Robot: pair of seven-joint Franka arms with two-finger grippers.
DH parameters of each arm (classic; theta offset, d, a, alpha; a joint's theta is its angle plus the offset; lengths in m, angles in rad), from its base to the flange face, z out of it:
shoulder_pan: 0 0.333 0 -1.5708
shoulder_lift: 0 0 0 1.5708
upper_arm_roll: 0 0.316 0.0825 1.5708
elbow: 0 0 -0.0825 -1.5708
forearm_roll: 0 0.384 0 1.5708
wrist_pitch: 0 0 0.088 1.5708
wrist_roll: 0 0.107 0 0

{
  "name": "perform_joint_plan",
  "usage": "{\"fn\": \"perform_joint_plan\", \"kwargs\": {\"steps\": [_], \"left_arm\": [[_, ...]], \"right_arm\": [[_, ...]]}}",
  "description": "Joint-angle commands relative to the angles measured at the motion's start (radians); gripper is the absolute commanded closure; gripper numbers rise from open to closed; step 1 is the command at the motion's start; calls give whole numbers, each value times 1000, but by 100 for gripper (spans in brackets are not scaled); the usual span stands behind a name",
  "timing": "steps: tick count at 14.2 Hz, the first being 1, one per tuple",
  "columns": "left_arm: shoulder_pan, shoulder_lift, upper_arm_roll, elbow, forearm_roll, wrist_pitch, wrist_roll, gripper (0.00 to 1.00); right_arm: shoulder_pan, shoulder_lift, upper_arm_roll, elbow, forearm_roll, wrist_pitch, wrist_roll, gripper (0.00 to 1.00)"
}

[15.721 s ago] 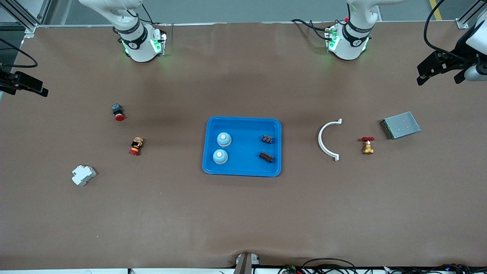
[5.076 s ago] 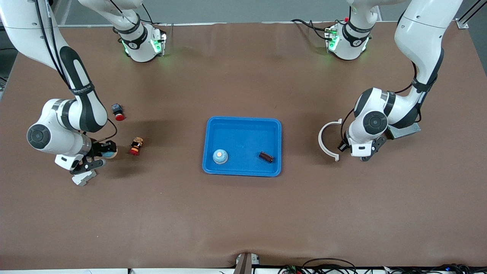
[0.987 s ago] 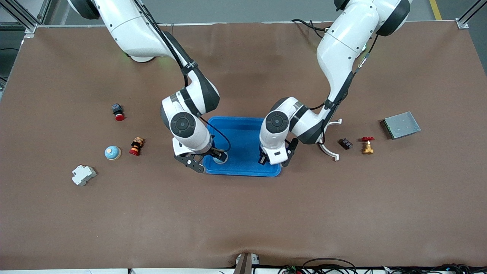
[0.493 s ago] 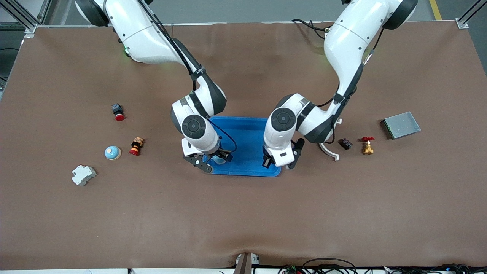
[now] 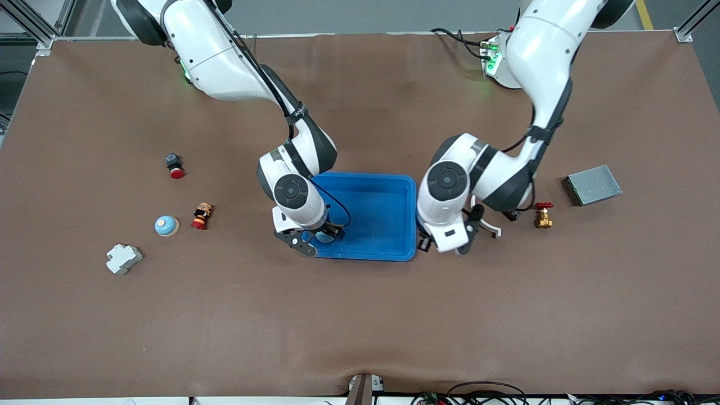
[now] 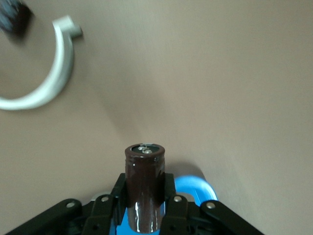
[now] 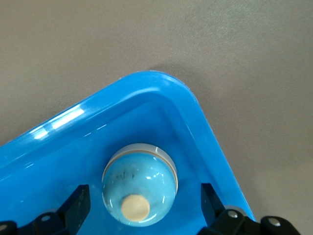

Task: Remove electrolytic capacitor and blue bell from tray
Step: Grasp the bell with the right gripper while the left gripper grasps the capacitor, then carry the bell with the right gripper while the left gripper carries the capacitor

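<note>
Pinching the dark brown cylindrical capacitor (image 6: 144,171), left gripper (image 6: 145,218) jaws hang outside the bright blue plastic tray (image 5: 365,254) at four o'clock; right gripper (image 7: 142,208) jaws, spread, straddle the unlifted pale-blue domed bell (image 7: 139,183).

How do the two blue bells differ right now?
The blue bell in the tray sits in a corner of the tray, between the open fingers of the right gripper. The blue bell on the table stands outside the tray, toward the right arm's end, no gripper near. Both are upright light-blue domes with a pale button.
</note>
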Motion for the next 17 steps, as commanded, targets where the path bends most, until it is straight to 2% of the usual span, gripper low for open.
{"fn": "perform_joint_plan", "kwargs": {"steps": [1,4,5,7,8,9,11,14,17], "left_arm": [[69,-65,-9,-37,5,-81,122,100],[151,-71,-12,-51,2,-85,225,100],[184,-72,-12,-52,2,-85,272,100],[230,-69,-12,-59,2,-87,365,100],[257,-66,-11,-59,8,-87,424,100],[285,-63,-11,-54,10,-87,476,100],[343,-55,-11,-52,13,-79,576,100],[417,-28,-9,-54,17,-49,740,100],[429,18,-3,-56,45,11,771,100]], "right_arm": [[16,27,-9,30,12,9,13,0],[16,33,-9,30,12,9,13,0],[16,33,-8,32,14,9,13,7],[16,33,-8,32,12,9,13,45],[16,33,-9,32,12,9,13,58],[16,33,-8,32,14,9,13,67],[16,33,-9,32,12,9,13,72],[20,30,-9,32,12,6,10,73],[25,24,-9,50,14,-8,4,73]]}}
